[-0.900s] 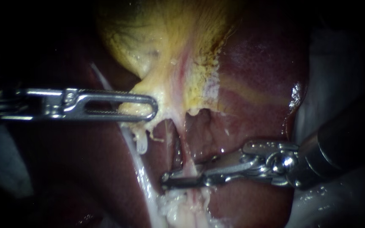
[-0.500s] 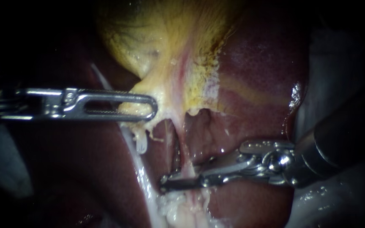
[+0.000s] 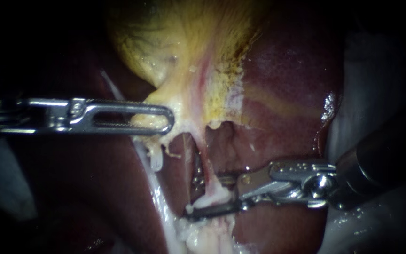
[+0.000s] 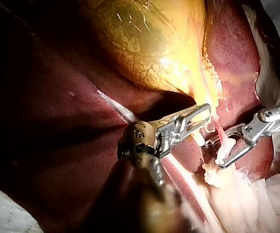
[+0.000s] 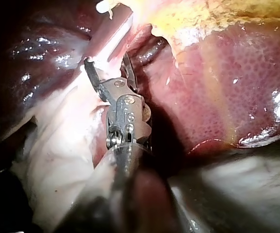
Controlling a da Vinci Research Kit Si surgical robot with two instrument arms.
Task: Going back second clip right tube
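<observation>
The left instrument (image 3: 164, 120) had its jaws clenched on the lower edge of the gallbladder (image 3: 184, 47); the jaws of the right instrument (image 3: 197, 197) stood apart around the right tube (image 3: 208, 181).

The right instrument's (image 3: 205, 197) open jaws straddle the tube (image 3: 207, 173), liver (image 3: 283, 136) close behind; room lies clear rightward along its shaft.

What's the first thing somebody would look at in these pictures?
Probably the big yellow gallbladder, glowing at the top of the endoscope view against the dark red liver. Next come the two shiny metal tools. The left instrument is shut on the gallbladder's lower edge, and lower down the right instrument holds its jaws open with a thin pink tube between them.
</observation>
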